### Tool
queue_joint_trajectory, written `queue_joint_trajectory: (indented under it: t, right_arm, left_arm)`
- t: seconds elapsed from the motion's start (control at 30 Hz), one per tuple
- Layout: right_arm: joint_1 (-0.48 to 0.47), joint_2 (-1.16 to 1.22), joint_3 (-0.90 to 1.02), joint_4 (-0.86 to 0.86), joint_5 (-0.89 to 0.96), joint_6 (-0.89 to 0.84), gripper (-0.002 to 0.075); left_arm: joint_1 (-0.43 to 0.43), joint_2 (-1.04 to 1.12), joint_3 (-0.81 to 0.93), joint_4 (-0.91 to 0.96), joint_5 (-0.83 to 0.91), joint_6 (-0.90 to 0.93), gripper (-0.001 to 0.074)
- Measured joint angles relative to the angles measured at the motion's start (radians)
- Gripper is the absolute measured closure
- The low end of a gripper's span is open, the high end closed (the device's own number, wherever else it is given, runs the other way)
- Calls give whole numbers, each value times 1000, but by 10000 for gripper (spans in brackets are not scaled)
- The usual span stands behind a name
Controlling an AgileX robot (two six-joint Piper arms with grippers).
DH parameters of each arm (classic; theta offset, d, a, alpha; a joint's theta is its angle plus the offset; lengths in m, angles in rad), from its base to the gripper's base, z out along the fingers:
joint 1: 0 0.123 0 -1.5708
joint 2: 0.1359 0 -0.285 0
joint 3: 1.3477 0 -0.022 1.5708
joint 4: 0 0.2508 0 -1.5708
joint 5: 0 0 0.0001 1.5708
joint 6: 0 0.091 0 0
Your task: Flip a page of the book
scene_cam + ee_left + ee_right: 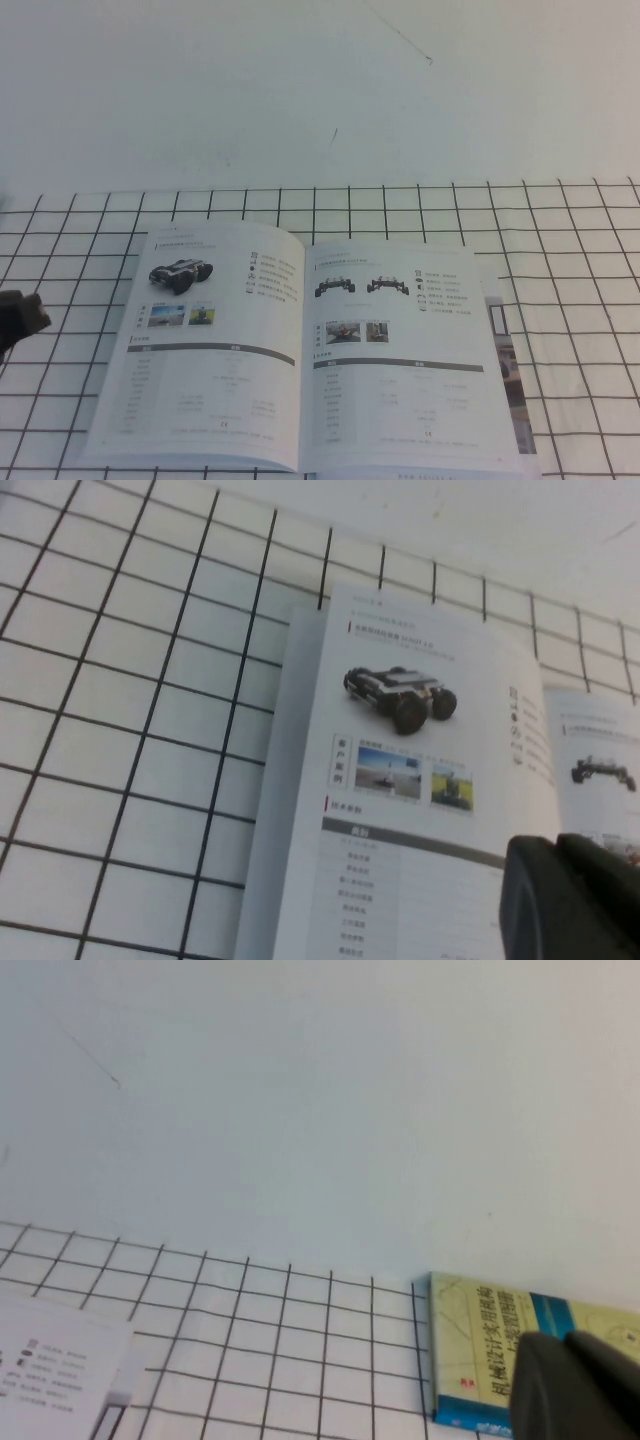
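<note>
The book (300,350) lies open at the desk's near edge, the page (400,350) flat on its right; left gripper (20,320) at the left edge, right gripper (580,1385) beside a yellow-blue Chinese-titled manual (480,1345); neither claw's state shows.

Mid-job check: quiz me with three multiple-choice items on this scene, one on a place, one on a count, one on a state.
1. Where is the left gripper in the high view?
A. at the left edge, beside the book
B. on the right-hand page
C. above the book's spine

2. How many small black vehicles does the page on the right show at its top?
A. one
B. two
C. four

3. How does the book lie?
A. shut
B. open flat on the grid cloth
C. standing upright

Answers: 1 A, its dark tip shows only there. 2 B, two sit side by side. 3 B, both pages face up. The right gripper shows only in its wrist view.
</note>
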Motion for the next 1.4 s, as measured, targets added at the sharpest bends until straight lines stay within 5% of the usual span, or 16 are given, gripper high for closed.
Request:
queue_joint_trajectory:
  t: [0.2,0.37,0.5,0.63,0.87,1.07,1.4]
  right_arm:
    - [0,21,0,-27,-6,11,725]
    - [0,103,0,-248,64,132,725]
    - [2,240,0,-450,261,298,725]
    - [10,339,2,-442,279,402,725]
    - [10,515,2,-151,219,366,725]
    - [10,690,2,222,58,160,725]
    - [10,944,2,1071,-77,-572,725]
  left_arm:
    - [-2,46,0,-38,-9,45,738]
    - [-4,61,-2,-160,-72,63,738]
    - [-8,94,-2,-234,-111,217,738]
    - [-8,157,-2,-316,-116,403,738]
    - [-8,312,-52,-385,-20,600,738]
    - [-8,439,-156,-415,83,715,738]
    - [-31,586,-272,-594,133,906,738]
